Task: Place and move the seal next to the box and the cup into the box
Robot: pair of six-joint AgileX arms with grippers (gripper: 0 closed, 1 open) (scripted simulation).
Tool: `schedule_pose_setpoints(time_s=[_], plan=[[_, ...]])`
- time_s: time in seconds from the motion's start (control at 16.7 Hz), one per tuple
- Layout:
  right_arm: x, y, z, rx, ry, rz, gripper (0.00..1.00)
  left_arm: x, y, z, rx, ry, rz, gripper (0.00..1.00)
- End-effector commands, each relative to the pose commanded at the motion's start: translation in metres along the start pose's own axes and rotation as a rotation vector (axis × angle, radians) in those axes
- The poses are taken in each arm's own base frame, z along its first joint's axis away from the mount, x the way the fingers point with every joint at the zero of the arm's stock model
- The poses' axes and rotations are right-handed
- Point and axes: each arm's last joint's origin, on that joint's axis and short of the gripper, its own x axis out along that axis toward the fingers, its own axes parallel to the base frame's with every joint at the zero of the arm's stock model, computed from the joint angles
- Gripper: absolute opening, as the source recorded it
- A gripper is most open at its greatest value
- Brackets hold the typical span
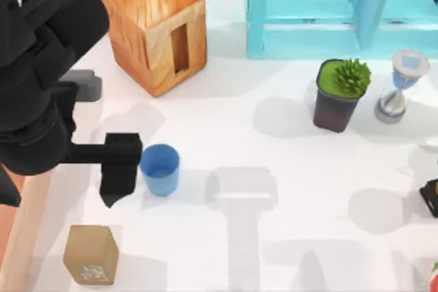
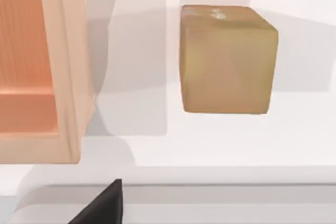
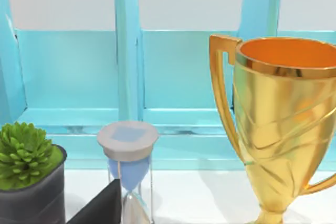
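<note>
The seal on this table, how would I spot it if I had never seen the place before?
Start at the big glossy wooden cube with a slot at the table's far left, then come straight toward the near edge, past the black left gripper and the blue cup. The seal sits there, just beside the box. It is a small, dull tan block with faint white markings and no slot.

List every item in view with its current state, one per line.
cup: upright on the table, outside the box, left gripper beside it
seal: on the table beside the box, untouched
box: at the table's left edge, nothing seen inside
wooden cube: standing, slot facing right
plant pot: upright
hourglass: upright
trophy: upright
</note>
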Motion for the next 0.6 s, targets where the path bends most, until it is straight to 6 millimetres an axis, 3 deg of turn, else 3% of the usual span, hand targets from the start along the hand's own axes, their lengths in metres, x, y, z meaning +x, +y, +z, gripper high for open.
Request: schedule_pose_setpoints(time_s=[0.3, 0.6], plan=[[0.0, 0.0, 0.0, 0.0, 0.0, 0.0, 1.0, 0.002, -0.014, 0.016, 0.009, -0.003, 0.0, 1.0], [0.0, 0.0, 0.0, 0.0, 0.0, 0.0, 1.0, 0.034, -0.06, 0.077, 0.003, 0.019, 0.011, 1.0]])
